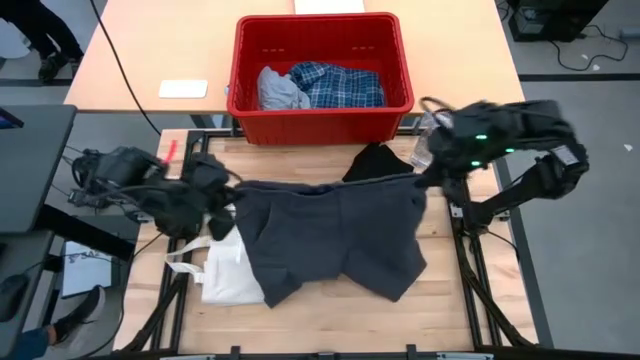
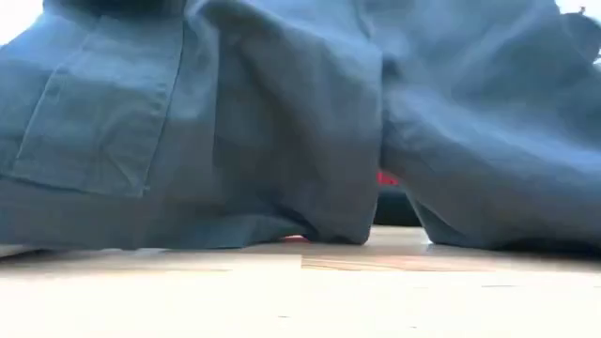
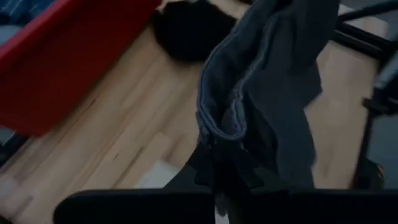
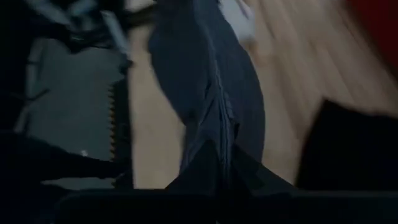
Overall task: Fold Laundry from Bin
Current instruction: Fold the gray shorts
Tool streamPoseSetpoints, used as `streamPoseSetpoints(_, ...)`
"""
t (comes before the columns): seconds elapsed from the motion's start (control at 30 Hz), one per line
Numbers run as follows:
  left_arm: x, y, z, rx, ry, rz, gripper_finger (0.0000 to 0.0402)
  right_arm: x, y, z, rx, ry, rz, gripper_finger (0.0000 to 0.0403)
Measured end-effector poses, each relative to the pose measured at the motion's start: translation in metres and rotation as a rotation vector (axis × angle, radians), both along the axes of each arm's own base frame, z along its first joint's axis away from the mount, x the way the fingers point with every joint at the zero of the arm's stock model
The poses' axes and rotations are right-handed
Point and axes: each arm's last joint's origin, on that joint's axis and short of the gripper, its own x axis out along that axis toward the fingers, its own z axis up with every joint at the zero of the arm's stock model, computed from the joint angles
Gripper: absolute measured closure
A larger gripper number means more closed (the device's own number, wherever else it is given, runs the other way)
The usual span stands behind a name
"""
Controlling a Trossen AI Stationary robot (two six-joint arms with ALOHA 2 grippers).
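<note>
- Over the wooden desk (image 1: 330,300), both arms stretch a dark grey garment (image 1: 335,235) between them.
- Left gripper (image 1: 228,195) and right gripper (image 1: 422,172): jaws clamped on its upper corners.
- Cream tote (image 1: 232,270) lies partly beneath; black garment (image 1: 378,160) behind.
- Farther back, red bin (image 1: 320,115) holds plaid shirt (image 1: 340,85).

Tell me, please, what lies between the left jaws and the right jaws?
In the high view, a dark grey garment stretches between the left gripper and the right gripper, each gripper's jaws shut on one top corner.
</note>
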Motion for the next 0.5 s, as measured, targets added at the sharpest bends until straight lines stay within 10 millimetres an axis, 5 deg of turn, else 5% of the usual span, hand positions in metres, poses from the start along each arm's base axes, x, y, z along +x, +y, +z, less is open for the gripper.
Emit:
streamPoseSetpoints(0.23,0.026,-0.005,-0.01,-0.078,0.055,-0.017,0.0393,0.024,-0.018,-0.049,0.035,0.227,-0.124,0.0388)
streamPoseSetpoints(0.5,0.028,-0.039,-0.004,-0.261,-0.024,-0.2,0.0393,0.013,0.006,-0.033,0.125,0.136,0.004,0.0388)
